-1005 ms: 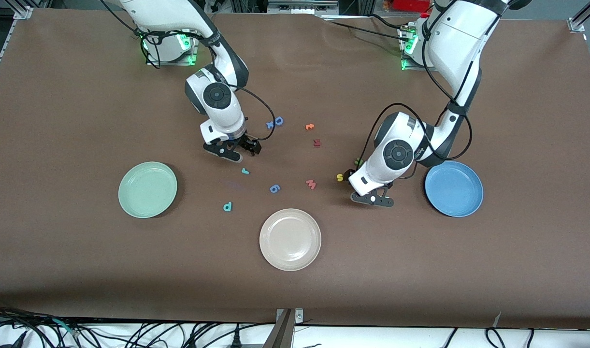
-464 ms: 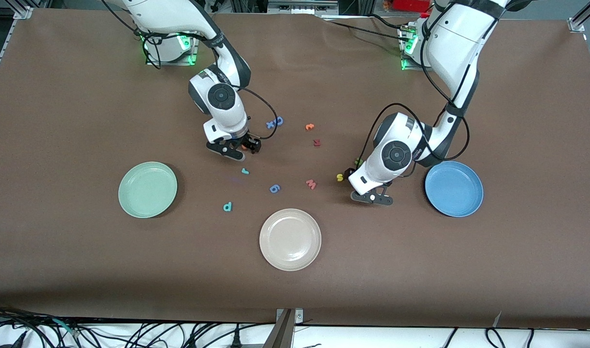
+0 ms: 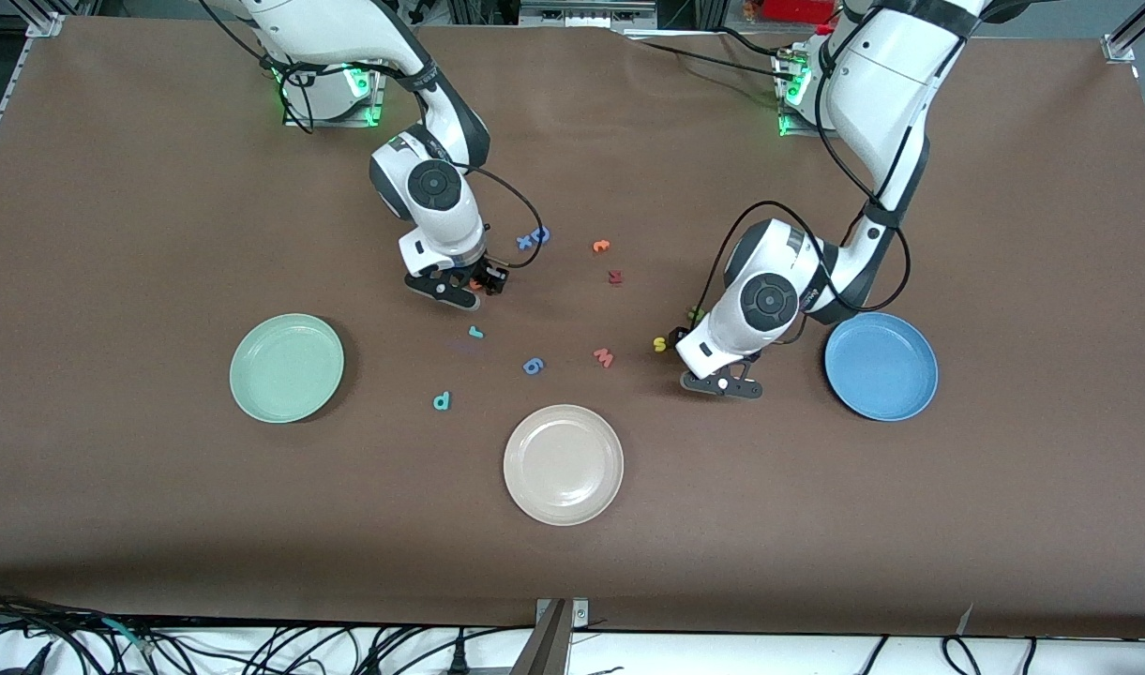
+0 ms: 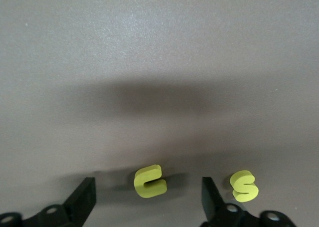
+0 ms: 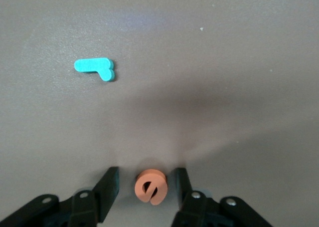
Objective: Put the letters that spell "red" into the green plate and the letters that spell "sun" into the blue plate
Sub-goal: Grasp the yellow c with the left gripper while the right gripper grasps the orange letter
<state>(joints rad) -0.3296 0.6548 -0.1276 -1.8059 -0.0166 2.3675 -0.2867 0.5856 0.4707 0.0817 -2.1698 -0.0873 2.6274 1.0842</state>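
**Both grippers low over small foam letters**

Brown cloth covers the table (image 3: 159, 516), and three plates and some scattered foam letters lie on it.

The right gripper (image 5: 147, 186) is down at the table, near the middle. Its two fingers (image 5: 107, 186) stand on both sides of the orange "e" (image 5: 150, 187), with only thin gaps; I cannot tell if they already touch it. The letter lies flat on the cloth between them. The teal "r" (image 3: 475, 331) lies a little nearer to the front camera than this gripper, and the teal "d" (image 3: 442, 401) is nearer again, toward the green plate (image 3: 287, 367). This plate sits toward the right arm's end of the table and has no letters in it.

The left gripper (image 4: 148, 197) is also low, just beside the blue plate (image 3: 881, 366). Its fingers (image 4: 84, 199) are spread wide, and the yellow "u" (image 4: 148, 181) lies on the cloth between them, touching neither. The yellow "s" (image 4: 243, 185) lies just outside one finger. A green letter (image 3: 695, 314), probably the "n", shows partly at the edge of the left arm's wrist in the front view. Nothing is in the blue plate.

Between the two arms lie a cream-white plate (image 3: 563, 464), a pink-red "w" (image 3: 604, 357), a dark red letter (image 3: 615, 277) and a few blue letters (image 3: 533, 237).
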